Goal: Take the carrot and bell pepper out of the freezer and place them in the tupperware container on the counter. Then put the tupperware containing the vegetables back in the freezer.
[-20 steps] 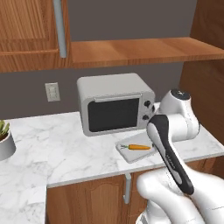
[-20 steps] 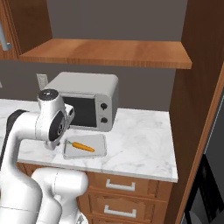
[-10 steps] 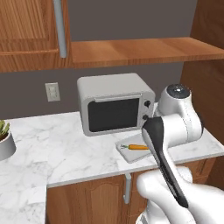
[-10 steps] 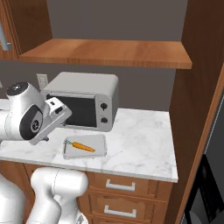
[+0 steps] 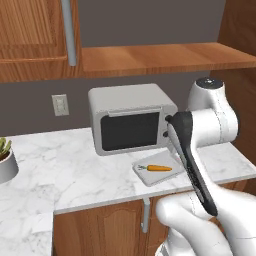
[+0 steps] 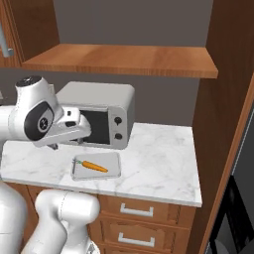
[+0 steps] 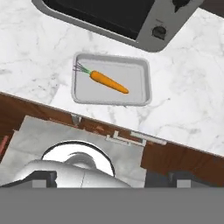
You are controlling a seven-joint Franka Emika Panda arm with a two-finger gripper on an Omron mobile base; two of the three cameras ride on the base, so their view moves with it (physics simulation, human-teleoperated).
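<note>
On the white grey-veined marble counter [image 5: 75, 175], just in front of the boxy grey microwave [image 5: 131, 117], sits the shallow light-grey rectangular tupperware container [image 7: 142, 83], with the slim orange carrot [image 7: 108, 82] lying flat inside it. Its long axis runs across the tray, roughly parallel to the microwave's front, green tuft toward one side wall and tapered tip toward the other. The white arm's two-finger gripper [image 7: 111, 177] hangs above, jaws spread wide and empty; the dark-red pepper is probably next, so I would swing clear without brushing the tray.
</note>
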